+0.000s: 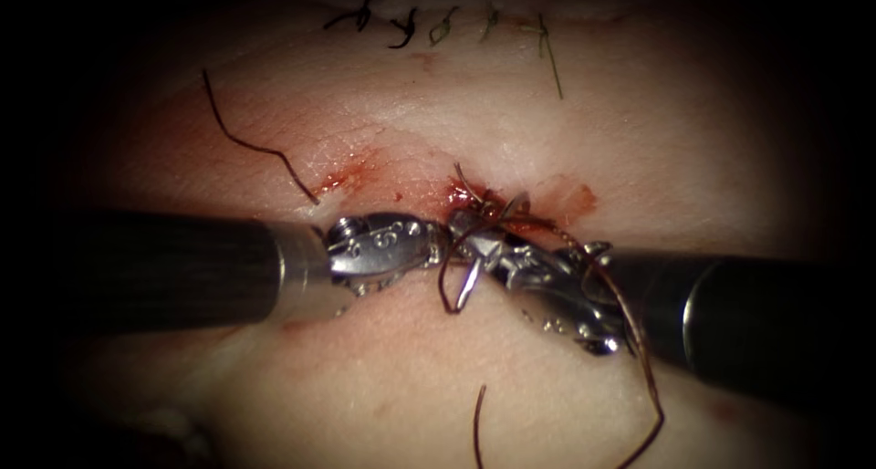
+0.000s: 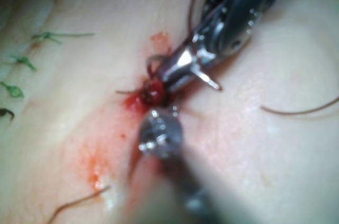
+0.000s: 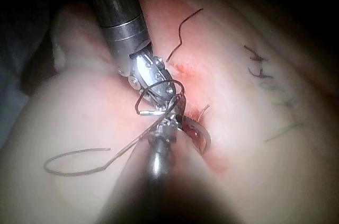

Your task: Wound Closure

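Note:
On the tissue (image 1: 438, 369) the cut (image 1: 383, 179) runs across, wet with red fluid (image 1: 351, 172). My left tool (image 1: 441, 243) (image 2: 159, 131) (image 3: 161, 89) comes in from the left. Its jaws are shut just below the cut, and a loop of thread (image 1: 444, 282) curls around the tip. My right tool (image 1: 463, 259) (image 2: 185, 87) (image 3: 172, 126) meets it tip to tip with jaws closed on the needle. The jaws reach to the cut and the needle's thread end points down. The curved needle (image 1: 516, 201) (image 3: 203, 135) arcs out of the tissue at the cut beside the jaws. Thread (image 1: 643, 359) drapes over the right tool.
A loose dark thread end (image 1: 246, 140) lies on the tissue left of the cut. Another thread end (image 1: 476, 423) curls near the front. A row of dark and green marks (image 1: 401, 26) (image 2: 21, 62) sits at the far side.

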`<state>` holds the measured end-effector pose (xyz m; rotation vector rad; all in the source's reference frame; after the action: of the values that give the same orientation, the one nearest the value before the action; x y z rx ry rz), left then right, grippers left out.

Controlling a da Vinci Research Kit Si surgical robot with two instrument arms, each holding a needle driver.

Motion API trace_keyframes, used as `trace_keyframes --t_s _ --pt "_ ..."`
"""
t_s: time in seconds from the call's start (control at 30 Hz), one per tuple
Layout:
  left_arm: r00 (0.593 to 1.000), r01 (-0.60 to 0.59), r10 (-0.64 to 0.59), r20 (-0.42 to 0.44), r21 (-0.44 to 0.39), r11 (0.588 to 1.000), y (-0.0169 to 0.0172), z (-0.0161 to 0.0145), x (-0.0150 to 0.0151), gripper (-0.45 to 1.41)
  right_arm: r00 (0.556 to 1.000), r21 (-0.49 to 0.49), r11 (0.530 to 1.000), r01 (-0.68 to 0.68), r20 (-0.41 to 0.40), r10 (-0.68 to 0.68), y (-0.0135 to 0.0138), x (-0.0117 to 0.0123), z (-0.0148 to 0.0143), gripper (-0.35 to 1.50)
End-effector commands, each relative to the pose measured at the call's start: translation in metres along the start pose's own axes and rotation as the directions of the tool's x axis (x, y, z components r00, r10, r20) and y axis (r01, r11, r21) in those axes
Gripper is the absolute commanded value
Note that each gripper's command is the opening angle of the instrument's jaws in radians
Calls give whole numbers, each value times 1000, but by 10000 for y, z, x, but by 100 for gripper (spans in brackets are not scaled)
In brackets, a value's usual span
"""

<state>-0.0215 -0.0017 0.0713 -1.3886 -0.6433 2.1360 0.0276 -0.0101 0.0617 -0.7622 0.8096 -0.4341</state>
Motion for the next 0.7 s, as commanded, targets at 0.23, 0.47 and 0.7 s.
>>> trace_keyframes --t_s 0.23,0.47,0.7 --pt "1000 5 -5 5 -1 1000 1 8 -6 12 993 28 992 -119 -16 119 -18 -6 10 -35" --pt "1000 5 -5 5 -2 1000 0 8 -6 10 978 41 979 -202 -40 204 -29 -12 12 -35" --pt "1000 6 -6 5 -1 1000 0 8 -6 8 965 47 965 -257 -31 259 -31 -13 12 -35"
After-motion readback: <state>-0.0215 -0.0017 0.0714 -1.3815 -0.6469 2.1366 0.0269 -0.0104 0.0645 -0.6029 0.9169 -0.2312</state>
